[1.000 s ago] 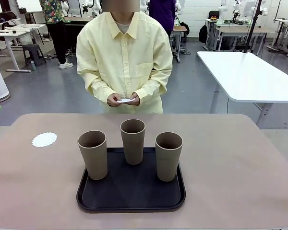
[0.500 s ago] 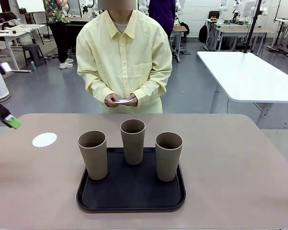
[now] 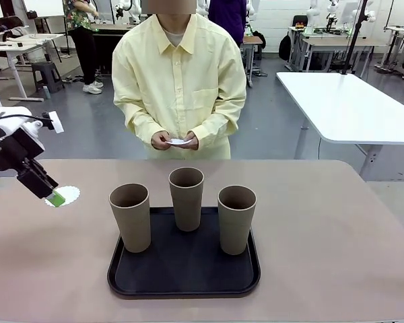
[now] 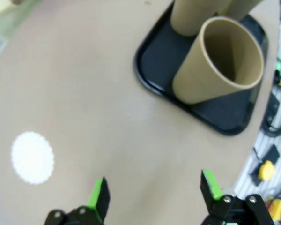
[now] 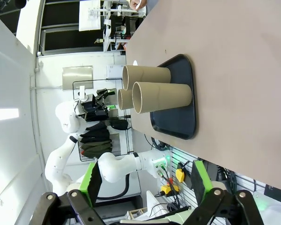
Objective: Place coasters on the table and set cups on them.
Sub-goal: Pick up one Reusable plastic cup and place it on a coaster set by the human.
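One coaster (image 3: 71, 194) lies flat on the table (image 3: 323, 235) at the left of the front frame, well apart from the black tray (image 3: 182, 291); no cup stands on it. The three cups stand upright on the tray at lower centre: the left cup (image 3: 130, 217), the middle cup (image 3: 186, 198) and the right cup (image 3: 236, 219). The person's hands (image 3: 174, 140), at upper centre beyond the table's far edge, hold a small white item, probably further coasters, though it is too small to confirm. The left gripper (image 4: 154, 191) hovers over bare table with its jaws released and empty; in the left wrist view the coaster sits at lower left and the nearest cup at upper right. The right gripper (image 5: 145, 178) is likewise spread wide, holding nothing, well away from the tray. Judgement: the task is at an early stage. One coaster is placed; the other coasters and all three cup transfers are not yet done.
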You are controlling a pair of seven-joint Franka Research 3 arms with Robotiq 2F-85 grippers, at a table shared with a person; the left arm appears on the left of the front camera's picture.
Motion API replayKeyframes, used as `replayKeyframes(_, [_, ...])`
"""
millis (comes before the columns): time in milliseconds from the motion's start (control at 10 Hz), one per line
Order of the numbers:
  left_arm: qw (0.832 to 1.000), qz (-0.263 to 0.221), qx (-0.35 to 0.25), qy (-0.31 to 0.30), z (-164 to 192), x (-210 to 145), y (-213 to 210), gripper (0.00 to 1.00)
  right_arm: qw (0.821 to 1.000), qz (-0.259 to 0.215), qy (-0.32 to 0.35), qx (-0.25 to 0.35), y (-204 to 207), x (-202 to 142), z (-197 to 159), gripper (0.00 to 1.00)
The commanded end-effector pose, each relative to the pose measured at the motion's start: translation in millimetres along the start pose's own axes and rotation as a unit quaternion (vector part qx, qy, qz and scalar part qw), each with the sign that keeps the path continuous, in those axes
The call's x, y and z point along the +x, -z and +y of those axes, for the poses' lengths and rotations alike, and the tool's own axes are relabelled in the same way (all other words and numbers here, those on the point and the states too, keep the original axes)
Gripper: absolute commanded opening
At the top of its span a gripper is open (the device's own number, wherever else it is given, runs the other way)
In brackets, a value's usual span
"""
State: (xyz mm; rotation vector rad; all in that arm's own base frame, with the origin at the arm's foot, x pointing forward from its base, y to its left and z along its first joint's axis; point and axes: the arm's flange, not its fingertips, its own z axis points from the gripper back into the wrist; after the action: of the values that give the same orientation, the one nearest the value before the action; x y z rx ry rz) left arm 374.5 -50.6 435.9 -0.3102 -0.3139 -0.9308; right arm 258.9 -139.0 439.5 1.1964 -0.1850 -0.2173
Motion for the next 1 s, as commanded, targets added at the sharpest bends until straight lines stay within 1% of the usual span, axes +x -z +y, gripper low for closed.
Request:
replayKeyframes(0, [1.000,0.005,-0.013,-0.007,1,-5,-4,1.00,1.000,0.000,0.002,0.004,-1,1,-1,1.00])
replayKeyframes(400, [1.000,0.005,-0.013,-0.007,1,-5,-4,1.00,1.000,0.000,0.002,0.004,-1,1,-1,1.00])
replayKeyframes(500, [1.000,-0.005,-0.012,-0.008,3,-6,-1,1.00,1.000,0.000,0.002,0.004,-1,1,-1,1.00])
replayKeyframes(600, [0.994,-0.030,-0.054,0.092,6,-9,6,1.00,1.000,0.000,0.002,0.004,-1,1,-1,1.00])
replayKeyframes(700, [0.984,-0.050,-0.070,0.154,12,-8,9,1.00,1.000,0.000,0.002,0.004,-1,1,-1,1.00])
replayKeyframes(800, [0.969,-0.080,-0.089,0.216,15,-6,15,1.00,1.000,0.000,0.002,0.004,-1,1,-1,1.00])
replayKeyframes(900, [0.953,-0.096,-0.096,0.272,16,-1,23,1.00,1.000,0.000,0.002,0.004,-1,1,-1,1.00])
